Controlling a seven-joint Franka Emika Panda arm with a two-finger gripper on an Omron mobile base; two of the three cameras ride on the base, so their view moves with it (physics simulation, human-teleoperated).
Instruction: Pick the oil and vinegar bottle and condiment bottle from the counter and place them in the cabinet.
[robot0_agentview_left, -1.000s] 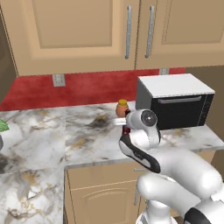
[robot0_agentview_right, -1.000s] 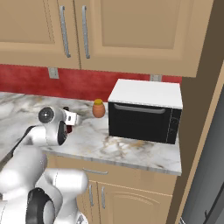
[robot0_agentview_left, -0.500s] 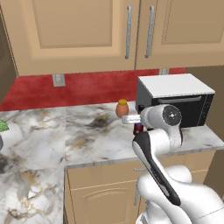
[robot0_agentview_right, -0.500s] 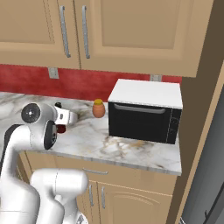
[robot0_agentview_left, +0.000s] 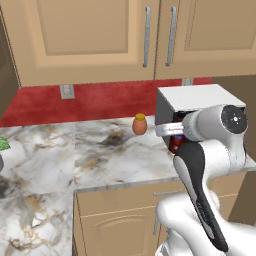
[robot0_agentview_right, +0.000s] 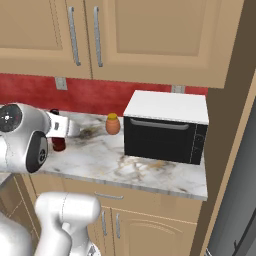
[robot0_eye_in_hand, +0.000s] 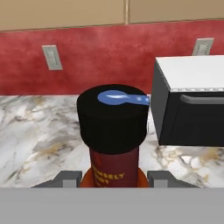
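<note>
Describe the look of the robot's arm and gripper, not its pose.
The arm has glossy white rounded shells, with a black band along one link and dark grey disc caps at the joints. The gripper shows two small grey, square-edged fingertips. No cables visible; small white markings on the disc caps.

The condiment bottle was dark red with a black cap; the counter, white-grey marble veined brown.

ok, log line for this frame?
phase: carrying | gripper: shut on condiment bottle | bottle: upright, above counter | nearby: microwave
</note>
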